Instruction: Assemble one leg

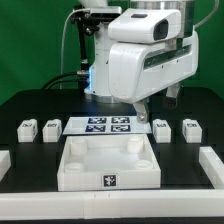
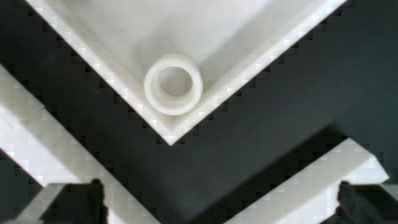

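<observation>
On the black counter, all four small white plastic tagged legs lie loose beside the marker board, none fitted. The tool, spread wide and empty, hangs over the white square tray's round corner socket.

The black table carries everything. Near its middle in the exterior view lies the large white tray, open side up. Just beyond it at 12 o'clock, the marker board lies flat. At 10 o'clock stand 2 small white blocks, close but apart: the far-left leg and the near-left leg. At 2 o'clock stand 2 more, the near-right leg and the far-right leg. A left white bar lies at 9 o'clock, a right white bar at 3 o'clock.
</observation>
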Motion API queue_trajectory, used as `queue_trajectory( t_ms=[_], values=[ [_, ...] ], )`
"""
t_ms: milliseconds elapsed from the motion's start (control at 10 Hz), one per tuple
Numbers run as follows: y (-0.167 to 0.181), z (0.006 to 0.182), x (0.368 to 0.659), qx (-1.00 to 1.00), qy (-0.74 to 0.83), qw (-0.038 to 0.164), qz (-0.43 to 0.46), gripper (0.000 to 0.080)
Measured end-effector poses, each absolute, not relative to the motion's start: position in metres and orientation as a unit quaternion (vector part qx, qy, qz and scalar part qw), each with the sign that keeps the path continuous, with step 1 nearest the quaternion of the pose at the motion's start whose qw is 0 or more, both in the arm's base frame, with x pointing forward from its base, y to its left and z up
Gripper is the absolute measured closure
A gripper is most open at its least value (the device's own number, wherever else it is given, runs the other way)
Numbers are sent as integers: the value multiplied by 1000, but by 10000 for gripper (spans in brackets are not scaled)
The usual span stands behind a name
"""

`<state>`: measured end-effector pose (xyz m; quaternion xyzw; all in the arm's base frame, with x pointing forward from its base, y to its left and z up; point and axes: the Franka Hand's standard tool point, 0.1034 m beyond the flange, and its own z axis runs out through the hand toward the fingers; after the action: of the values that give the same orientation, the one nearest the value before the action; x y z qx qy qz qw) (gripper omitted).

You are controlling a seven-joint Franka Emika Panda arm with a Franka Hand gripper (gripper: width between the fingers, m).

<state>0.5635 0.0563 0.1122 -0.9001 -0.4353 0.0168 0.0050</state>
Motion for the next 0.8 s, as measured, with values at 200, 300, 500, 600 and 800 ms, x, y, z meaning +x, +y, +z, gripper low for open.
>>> queue_trajectory(
  t_ms=[200,300,500,600,800],
  values=[
    [56,112,563,-900,-435,5,17,150],
    [56,112,563,-900,-435,5,17,150],
    [56,112,563,-900,-435,5,17,150],
    [56,112,563,-900,-435,5,17,150],
    [56,112,563,-900,-435,5,17,150]
  ],
)
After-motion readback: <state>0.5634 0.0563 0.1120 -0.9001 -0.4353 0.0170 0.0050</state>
